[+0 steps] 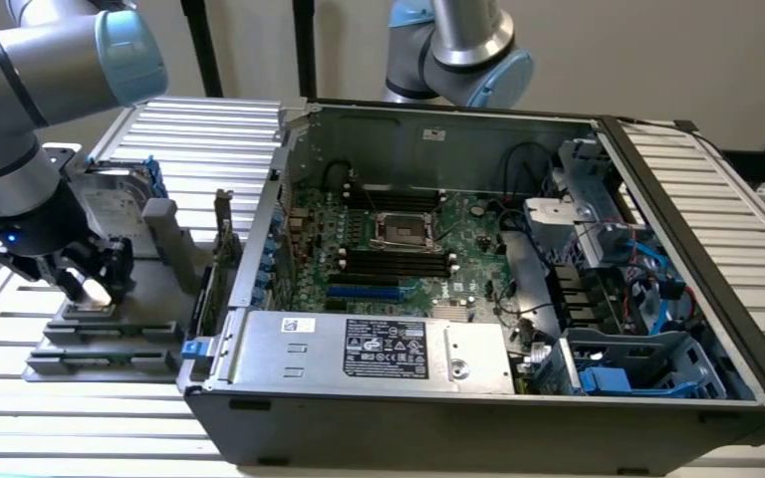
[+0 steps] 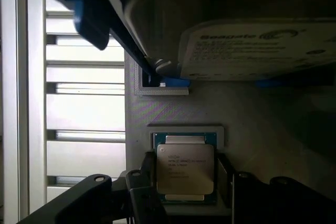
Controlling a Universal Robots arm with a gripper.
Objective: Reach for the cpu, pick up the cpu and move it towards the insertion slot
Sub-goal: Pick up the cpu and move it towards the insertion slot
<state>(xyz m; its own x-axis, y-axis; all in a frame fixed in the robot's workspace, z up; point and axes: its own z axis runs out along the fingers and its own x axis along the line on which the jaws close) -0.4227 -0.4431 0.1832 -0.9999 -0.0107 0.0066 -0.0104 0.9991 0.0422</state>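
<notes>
Where the arm is: the arm point(image 1: 24, 129) hangs low over a grey holder point(image 1: 104, 344) on the slatted counter point(image 1: 91, 428). This is at the exterior view's left, beside the open computer case point(image 1: 422, 423).
Jaws: they stand apart, one dark part on each side of the cpu and very close to its edges. I cannot tell if they touch it.
Cpu: the cpu point(image 2: 185, 169) lies flat in its square nest in the grey holder, silvery top up, between the jaws.
Writing on the cpu: a few small dark lines on the top, too small to read.
Hard drive: the hard drive point(image 2: 257, 48) sits in the same holder, near the cpu, with a blue rail point(image 2: 89, 22) at its side.
Writing on the hard drive: the pale label says "Seagate" in big letters. The smaller lines cannot be read.
Insertion slot: the insertion slot point(image 1: 402, 231) sits in the middle of the green board inside the case. It has a shiny frame and a dark centre, and it is well apart from the cpu.
Memory slots: long black memory slots point(image 1: 396, 264) lie just beside the insertion slot.
Power box: a silver power box point(image 1: 290, 354) sits at the front of the case. It has a black and white label point(image 1: 385, 348) whose print is too small to read.
</notes>
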